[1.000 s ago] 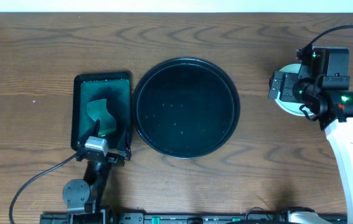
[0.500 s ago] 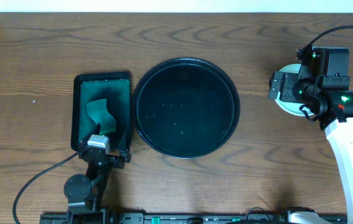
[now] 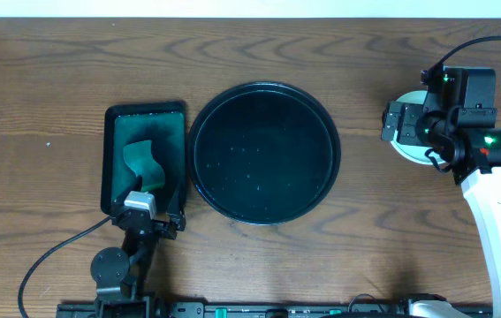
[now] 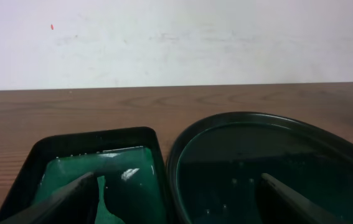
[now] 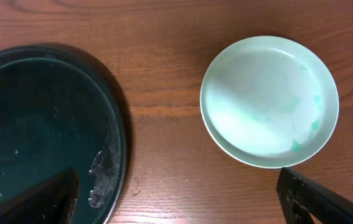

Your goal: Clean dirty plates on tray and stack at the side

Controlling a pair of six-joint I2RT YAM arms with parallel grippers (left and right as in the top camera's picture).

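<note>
The round black tray (image 3: 263, 152) lies mid-table with nothing on it but droplets; it also shows in the left wrist view (image 4: 276, 162) and the right wrist view (image 5: 39, 124). A pale-aqua plate sits on the wood to the right of it, with faint teal smears. From overhead the right arm hides most of the plate (image 3: 406, 152). My right gripper (image 5: 182, 208) hangs open above the bare wood between tray and plate, holding nothing. My left gripper (image 4: 176, 208) is open and empty at the near end of the green tray.
A rectangular dark green tray (image 3: 144, 159) with a green sponge (image 3: 142, 163) lies just left of the black tray, almost touching it. Foamy residue (image 5: 98, 174) clings inside the black tray's right rim. A white wall stands behind the table's far edge.
The left arm's elbow shifted slightly a second ago while its gripper stayed at the green tray's near end. The right arm and the plate have not moved.
</note>
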